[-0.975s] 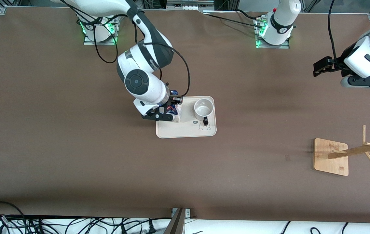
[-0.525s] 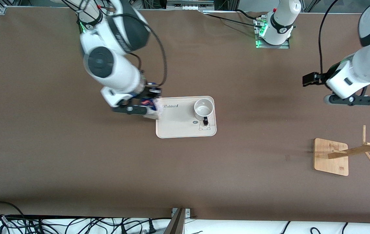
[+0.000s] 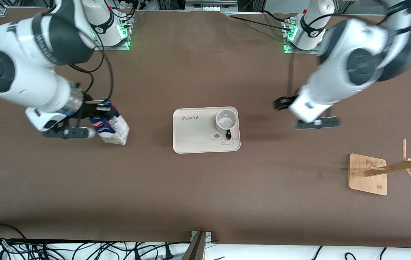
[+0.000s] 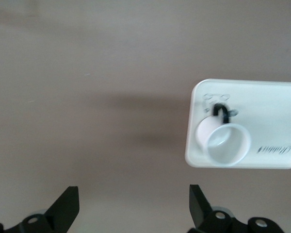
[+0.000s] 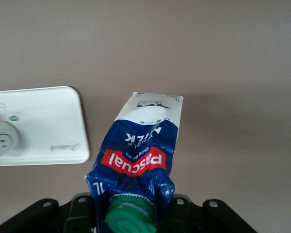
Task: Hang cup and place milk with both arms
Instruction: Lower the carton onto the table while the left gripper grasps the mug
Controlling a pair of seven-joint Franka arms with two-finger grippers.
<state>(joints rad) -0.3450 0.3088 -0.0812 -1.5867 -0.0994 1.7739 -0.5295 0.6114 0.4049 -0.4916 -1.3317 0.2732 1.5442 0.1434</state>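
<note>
Two arms are busy at once, and each has its own thing to deal with. The right gripper (image 3: pixel 95 115) has its jaws pressed on the top of the milk carton (image 3: pixel 113 126), near the green screw cap (image 5: pixel 131 217), so the carton hangs below the fingers and is tilted, with its white bottom pointing away from the wrist. It is over the bare brown table (image 3: pixel 191 187), toward the right arm's end and well apart from the cream tray (image 3: pixel 194 144). Gripping at the folded top is probably chosen because that part is narrow enough for the fingers, while the body of the carton is wide.

In the tray stands the white mug (image 3: pixel 226 121), upright, with its black loop handle (image 3: pixel 228 135) turned to the front camera. I think this direction leaves the handle free for the hanging step.

With its jaws spread wide and holding nothing, the left gripper (image 4: pixel 133 208) is over the table between the tray and the left arm's end; the mug shows ahead of it in the left wrist view. It seems to be on its way to the mug.

Near the left arm's end, nearer to the front camera than the tray, stands the wooden mug rack (image 3: pixel 368 175), with no cup on its pegs yet.
</note>
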